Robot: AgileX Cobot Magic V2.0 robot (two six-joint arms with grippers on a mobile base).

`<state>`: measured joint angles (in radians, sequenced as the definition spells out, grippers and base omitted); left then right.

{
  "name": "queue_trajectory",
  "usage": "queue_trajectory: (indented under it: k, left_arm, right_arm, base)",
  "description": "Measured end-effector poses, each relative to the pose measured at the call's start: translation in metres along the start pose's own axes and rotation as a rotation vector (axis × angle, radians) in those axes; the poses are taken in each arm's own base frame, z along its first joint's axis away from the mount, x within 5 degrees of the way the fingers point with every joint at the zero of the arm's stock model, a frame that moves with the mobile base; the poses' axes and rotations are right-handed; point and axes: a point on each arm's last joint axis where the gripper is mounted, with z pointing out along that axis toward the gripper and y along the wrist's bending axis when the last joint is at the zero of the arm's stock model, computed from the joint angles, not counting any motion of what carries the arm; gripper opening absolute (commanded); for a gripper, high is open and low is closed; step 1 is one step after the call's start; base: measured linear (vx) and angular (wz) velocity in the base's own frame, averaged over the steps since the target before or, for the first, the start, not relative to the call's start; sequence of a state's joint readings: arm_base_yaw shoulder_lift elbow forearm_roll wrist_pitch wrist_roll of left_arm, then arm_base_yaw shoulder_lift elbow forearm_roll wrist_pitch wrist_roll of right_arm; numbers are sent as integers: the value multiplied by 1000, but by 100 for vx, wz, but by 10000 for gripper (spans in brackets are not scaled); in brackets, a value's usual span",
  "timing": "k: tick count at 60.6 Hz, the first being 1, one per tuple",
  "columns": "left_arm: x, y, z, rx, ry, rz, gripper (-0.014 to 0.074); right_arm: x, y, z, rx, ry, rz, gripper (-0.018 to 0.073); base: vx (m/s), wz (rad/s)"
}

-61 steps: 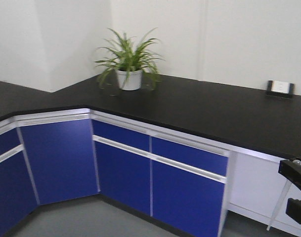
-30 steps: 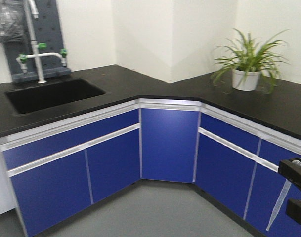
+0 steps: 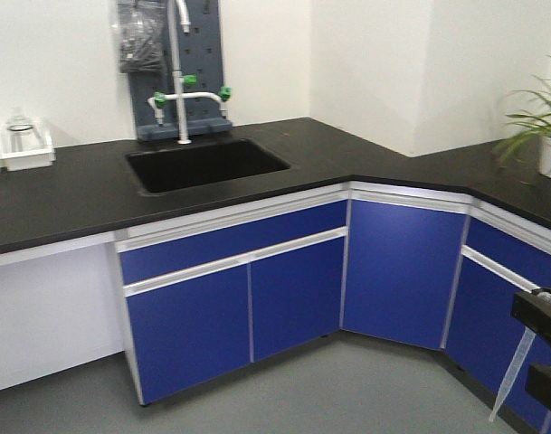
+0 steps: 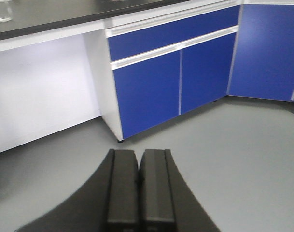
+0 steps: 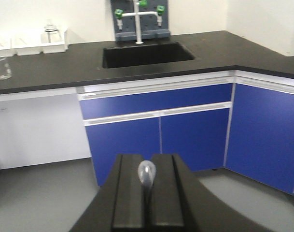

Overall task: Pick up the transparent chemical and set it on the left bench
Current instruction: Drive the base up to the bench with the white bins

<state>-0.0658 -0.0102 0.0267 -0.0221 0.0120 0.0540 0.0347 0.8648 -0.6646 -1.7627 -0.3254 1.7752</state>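
Between the closed jaws of the right gripper (image 5: 147, 193) stands the dropper (image 5: 147, 172), bulb upward; the front view shows its tip hanging free above the floor (image 5: 40, 198). The left gripper (image 4: 138, 188) is closed on nothing. I judge the carry under way and the placing not yet done. From the right wrist, the sink (image 5: 147, 53) lies at twelve o'clock, and the bench (image 5: 45, 67) with white bins (image 5: 33, 41) and a beaker (image 5: 2, 67) at ten o'clock. The next move calls for swinging that way, clearing the bench's front edge, and setting down on bare black top short of bins and beaker. Open floor gives room below.
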Motion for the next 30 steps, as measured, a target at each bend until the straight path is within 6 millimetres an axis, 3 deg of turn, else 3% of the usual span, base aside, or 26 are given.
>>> queue_trajectory:
  k: [14,30]
  left_arm:
    - [0,0,0,0,0,0,-3]
    - [0,0,0,0,0,0,-3]
  right_arm:
    - [0,0,0,0,-1,0,-3]
    - [0,0,0,1,-2,0,-3]
  base:
    - [12,50]
    - [21,74]
